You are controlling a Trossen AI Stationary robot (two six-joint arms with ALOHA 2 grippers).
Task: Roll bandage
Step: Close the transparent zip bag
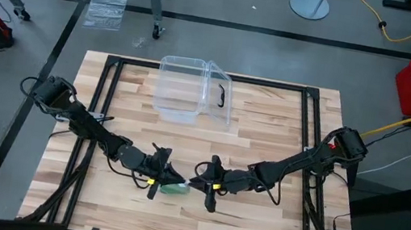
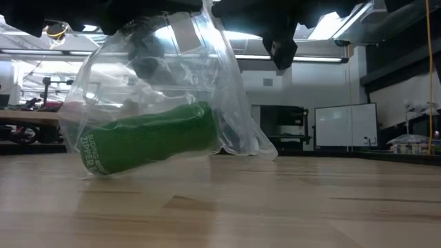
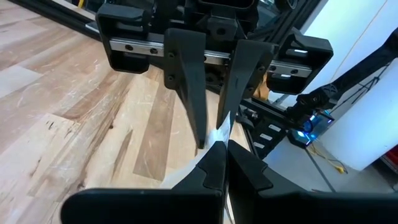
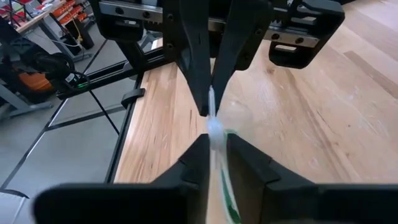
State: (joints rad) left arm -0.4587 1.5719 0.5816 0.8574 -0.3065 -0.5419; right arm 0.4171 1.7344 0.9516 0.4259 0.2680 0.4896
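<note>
The left gripper (image 1: 166, 176) is pinched tight on the clear zip bag (image 2: 227, 103). The bandage (image 2: 155, 138), a soft, light green roll, sits inside, sagging toward the counter (image 2: 275, 207); I'd grab its middle. The right gripper (image 1: 202, 178) nips the bag's top too, nearly closed.

You look straight down on the table (image 1: 256, 212) from above; the low camera sits at tabletop height, close; wrist cameras face each other
</note>
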